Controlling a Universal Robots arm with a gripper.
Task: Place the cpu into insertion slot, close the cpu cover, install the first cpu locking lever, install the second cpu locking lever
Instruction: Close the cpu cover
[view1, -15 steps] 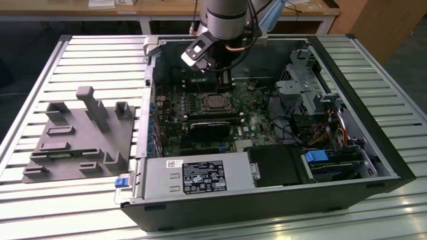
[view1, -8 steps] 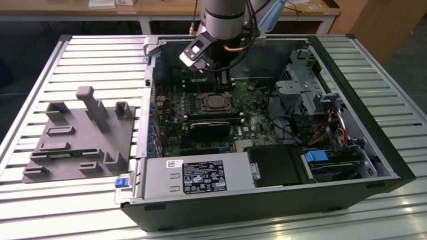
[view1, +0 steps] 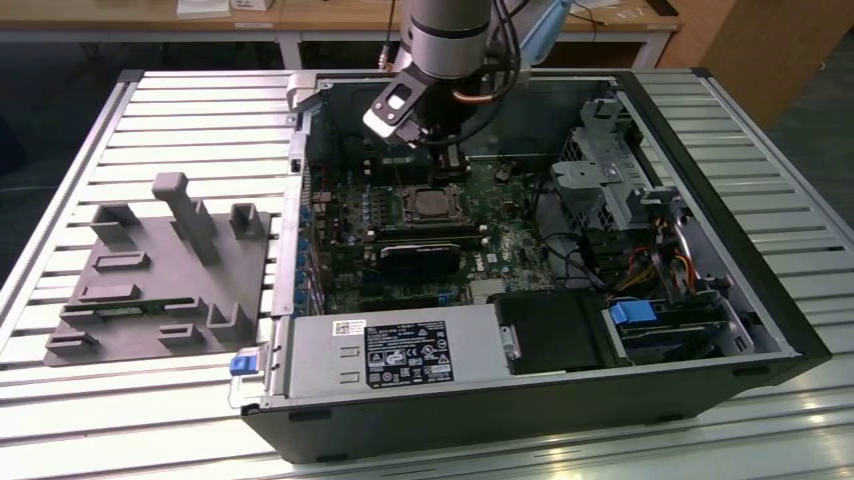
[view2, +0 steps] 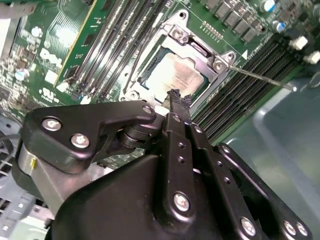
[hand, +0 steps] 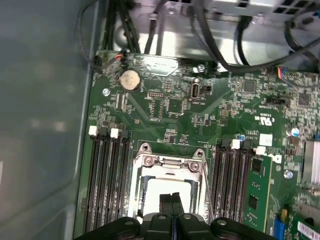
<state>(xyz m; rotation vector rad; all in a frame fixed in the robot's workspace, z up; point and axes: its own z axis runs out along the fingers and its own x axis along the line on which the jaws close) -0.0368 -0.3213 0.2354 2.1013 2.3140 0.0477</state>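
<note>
We hover the black gripper (hand: 171, 199), fingers (hand: 166, 202) pressed together and empty, just above the flat dull-silver square cpu (hand: 155, 192).

This looks like a robotics lab or workshop. An open computer case (view1: 561, 400) lies on a slatted metal table (view1: 187, 110); wooden desks (view1: 334, 15) stand at twelve o'clock.

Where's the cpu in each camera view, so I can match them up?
Exterior view: cpu on the mid-motherboard, by the gripper tip.
Second wrist view: cpu just past the gripper tip, inside the cover.
First wrist view: cpu partly behind the gripper tip.
Shared landmark: the silvery cover framing it.
</note>
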